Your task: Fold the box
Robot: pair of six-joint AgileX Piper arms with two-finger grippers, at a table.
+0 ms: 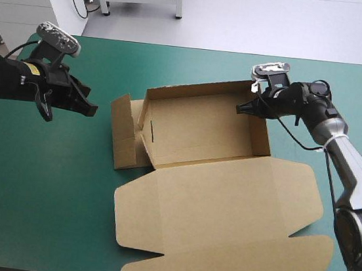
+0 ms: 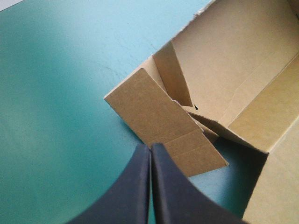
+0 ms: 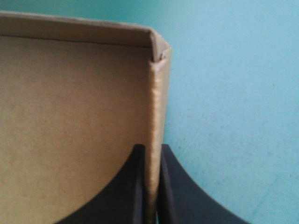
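- The brown box [image 1: 202, 128] sits mid-table, lid flat.
- The right gripper [image 1: 240, 108] pinches its right wall, likely to hold it up.
- The left gripper [image 1: 92, 108], pressed together and empty, points at the loose left flap [image 1: 123, 132].

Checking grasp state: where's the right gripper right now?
High view: the right gripper sits on the table's right half, shut on the top edge of the right wall of the box, near its far corner.

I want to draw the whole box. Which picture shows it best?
The high view: the box shows nearly whole, tray walls up, lid flat. The left wrist view shows only its flap end; the right wrist view only two walls, one pinched by the right gripper.
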